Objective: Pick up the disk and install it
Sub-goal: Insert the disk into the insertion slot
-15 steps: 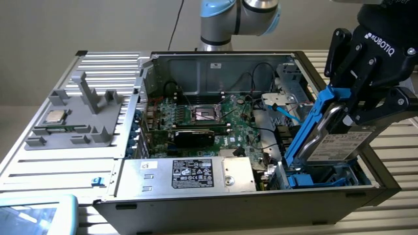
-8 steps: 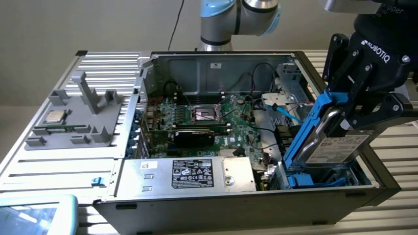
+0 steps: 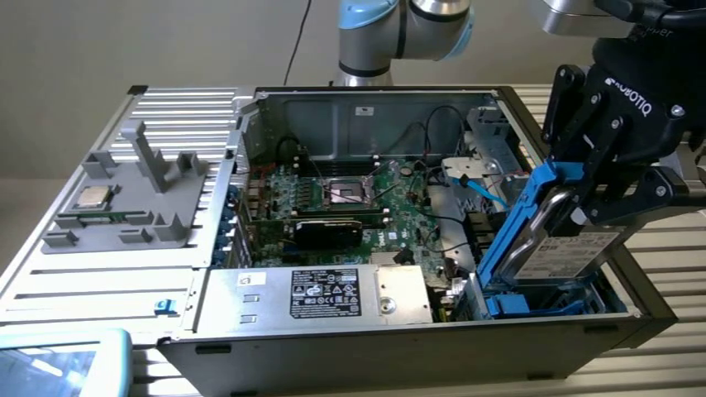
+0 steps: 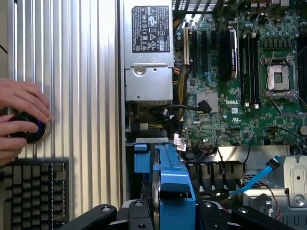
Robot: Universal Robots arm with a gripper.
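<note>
Exterior view: gripper [image 3: 612, 198] clamped on the disk [image 3: 568, 244], which is tilted, lower end at the blue drive bay [image 3: 517, 304], exterior view's right. Risk: skewed disk jams in the bay or snags the blue SATA cable [image 3: 484, 184].

Silver arm [image 3: 441, 25] with pale-blue joint caps; black gripper [image 3: 590, 192] lettered ROBOTIQ in white.

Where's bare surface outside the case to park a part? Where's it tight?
Free: ribbed tabletop on the camera side of the grey fixture, beside the case. Also the ribbed strip between the person's hands and the case wall. Crowded: drive bay, where the gripper holds the disk tilted; motherboard, strung with cables.
</note>
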